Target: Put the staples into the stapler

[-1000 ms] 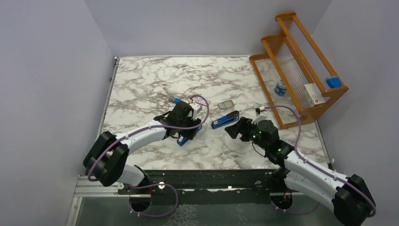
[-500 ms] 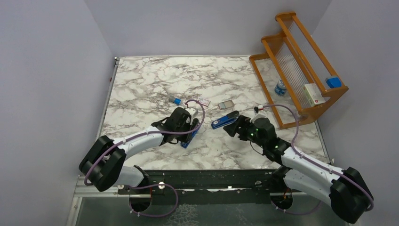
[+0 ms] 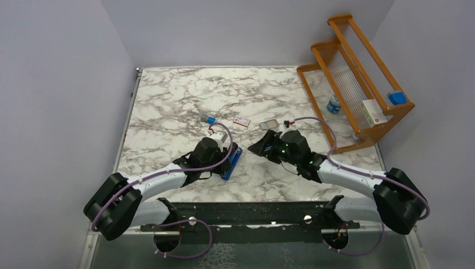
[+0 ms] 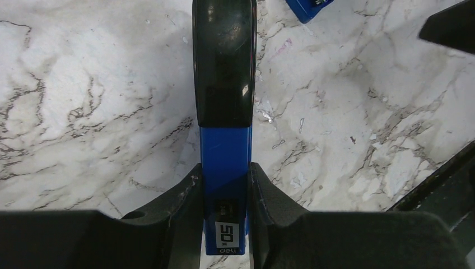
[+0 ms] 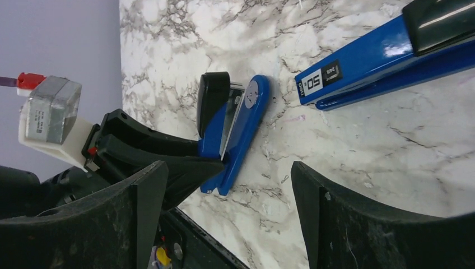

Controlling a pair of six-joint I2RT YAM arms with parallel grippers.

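since the earlier frame the left arm has closed its gripper on the stapler. the right arm has swung left across the table.

top view: the left gripper (image 3: 225,157) sits on the stapler (image 3: 232,163), near the front of the table (image 3: 168,112). the right gripper (image 3: 259,147) hangs just beside it. the box of staples (image 3: 242,120) lies further back, apart from both grippers and untouched.

left wrist view: both fingers (image 4: 185,196) press against the blue sides of the stapler, so it is pinched. it rests on the marble.

right wrist view: the jaws stand spread with nothing between them. a second stapler (image 5: 381,56) lies just beyond them, and the pinched stapler is visible further off.

progress: only the stapler is secured. no staples are in either gripper. opening the stapler, taking a strip from the box and seating it all appear to remain.
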